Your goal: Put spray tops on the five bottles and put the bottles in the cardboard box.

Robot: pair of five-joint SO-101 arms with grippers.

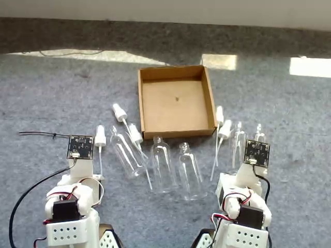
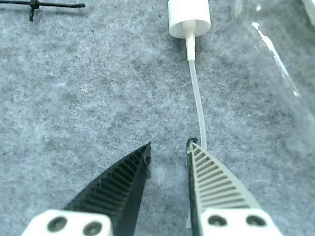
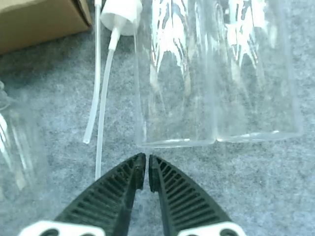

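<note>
The cardboard box (image 1: 176,101) lies open in the middle of the grey carpet. Several clear bottles lie uncapped in front of it, among them one (image 1: 124,150), another (image 1: 162,165) and a third (image 1: 190,170). Loose white spray tops lie beside them. My left gripper (image 2: 169,147) is open just above the carpet, and the tube of a spray top (image 2: 189,17) passes beneath one finger (image 2: 192,146). My right gripper (image 3: 146,160) is shut on nothing, its tips just short of the bases of two bottles (image 3: 177,73) (image 3: 256,69). A spray top (image 3: 120,10) lies next to them.
A black cable tie (image 2: 44,5) lies on the carpet beyond the left gripper. A corner of the box (image 3: 39,19) and another bottle (image 3: 10,142) lie near the right gripper. Both arm bases stand at the near edge (image 1: 72,217) (image 1: 243,217).
</note>
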